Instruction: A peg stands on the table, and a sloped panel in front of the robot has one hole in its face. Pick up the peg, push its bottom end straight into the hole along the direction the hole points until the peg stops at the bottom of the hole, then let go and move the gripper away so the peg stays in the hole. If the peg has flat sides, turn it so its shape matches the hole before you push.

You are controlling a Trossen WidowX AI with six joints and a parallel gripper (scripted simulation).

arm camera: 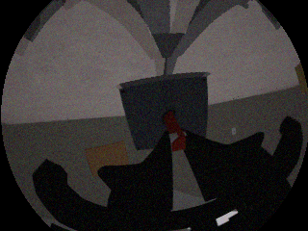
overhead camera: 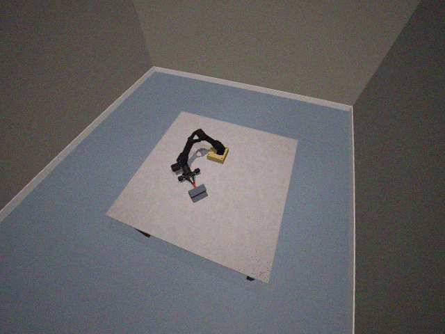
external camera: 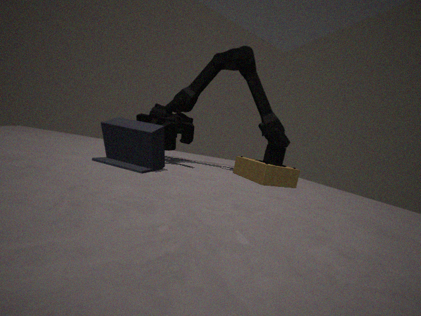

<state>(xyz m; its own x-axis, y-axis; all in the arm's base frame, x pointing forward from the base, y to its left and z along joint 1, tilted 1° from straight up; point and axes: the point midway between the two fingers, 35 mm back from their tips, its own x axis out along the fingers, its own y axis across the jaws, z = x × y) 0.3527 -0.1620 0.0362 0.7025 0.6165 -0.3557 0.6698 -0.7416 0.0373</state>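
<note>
On the pale, flat table top [overhead camera: 244, 179] [external camera: 204, 237] [arm camera: 58, 72], a yellow-tan rectangular block [external camera: 249, 170] [overhead camera: 215, 155] and a blue-grey sloped panel [overhead camera: 197, 194] [external camera: 132, 144] [arm camera: 144, 106] are set well apart. In the exterior view, the panel is seen on the left and the block on the right. The black jointed arm [overhead camera: 186, 147] [external camera: 204, 76] is mounted on the block. Behind the panel, the black gripper [overhead camera: 192, 182] [external camera: 173, 130] [arm camera: 173, 133] is partly hidden. Between its fingers, the red slender peg [overhead camera: 195, 186] [arm camera: 178, 142] is held, its far end placed at the panel's hole; its depth inside cannot be told.
</note>
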